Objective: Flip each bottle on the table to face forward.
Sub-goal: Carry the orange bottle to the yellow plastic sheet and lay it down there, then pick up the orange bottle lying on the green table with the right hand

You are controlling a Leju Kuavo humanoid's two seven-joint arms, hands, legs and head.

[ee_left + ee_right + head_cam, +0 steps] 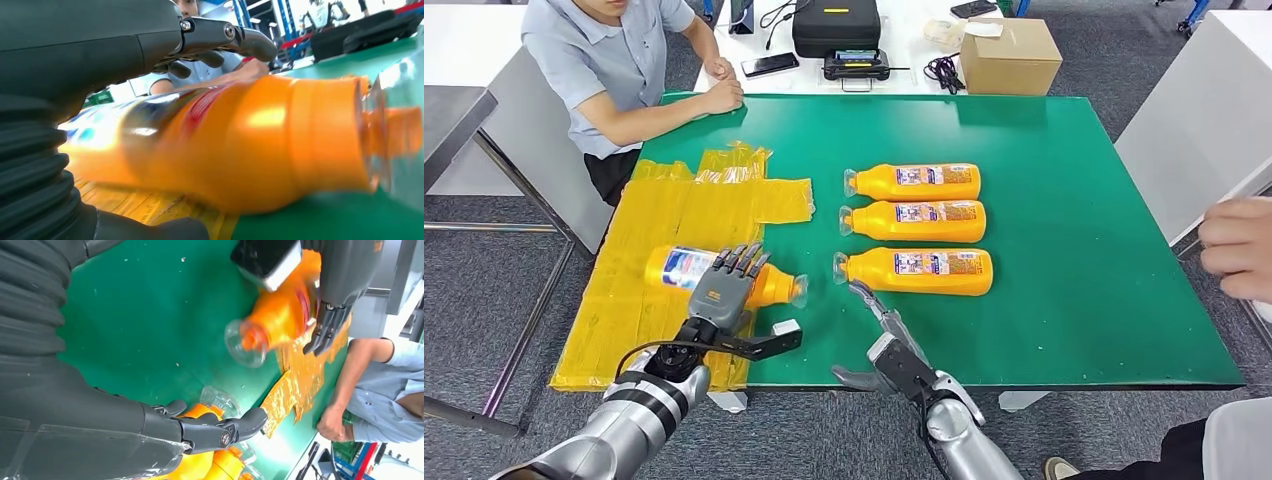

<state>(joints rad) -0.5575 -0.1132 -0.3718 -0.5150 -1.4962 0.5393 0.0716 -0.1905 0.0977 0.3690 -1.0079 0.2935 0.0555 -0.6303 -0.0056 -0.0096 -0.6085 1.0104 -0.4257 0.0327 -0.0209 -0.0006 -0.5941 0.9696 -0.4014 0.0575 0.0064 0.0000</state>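
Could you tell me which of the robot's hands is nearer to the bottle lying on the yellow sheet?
Left. The left hand is over that bottle; the right hand is off beside it.

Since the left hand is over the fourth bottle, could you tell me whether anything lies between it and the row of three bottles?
Nothing visible does. The bottle under the left hand lies partly on the yellow sheet, and bare green table separates its clear cap from the three bottles. The right hand sits near the table's front edge, below that gap.
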